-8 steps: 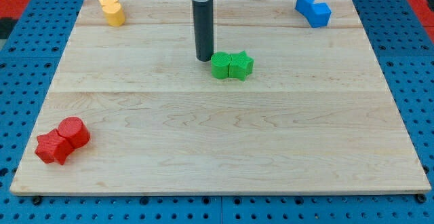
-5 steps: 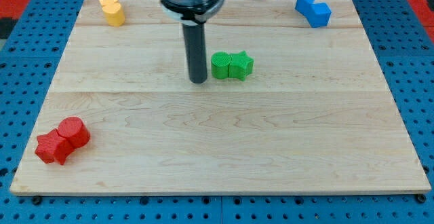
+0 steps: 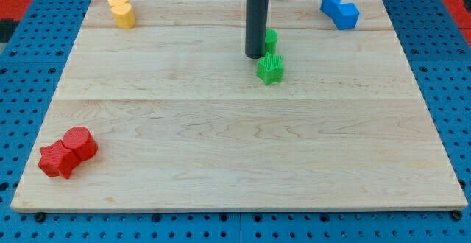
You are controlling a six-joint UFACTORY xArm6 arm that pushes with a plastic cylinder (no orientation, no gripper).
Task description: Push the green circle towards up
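The green circle (image 3: 271,40) sits in the upper middle of the wooden board (image 3: 235,147), partly hidden behind my rod. My tip (image 3: 255,55) rests on the board at the circle's lower left, touching or nearly touching it. The green star (image 3: 271,68) lies just below the circle and to the lower right of my tip, apart from the circle.
Two yellow blocks (image 3: 121,10) sit at the view's top left. Two blue blocks (image 3: 339,9) sit at the top right. A red circle (image 3: 79,142) and a red star (image 3: 57,160) touch each other at the bottom left.
My tip swung from left of the green pair to the circle's lower left. The green circle moved up and right, away from the star. The star shifted slightly right.
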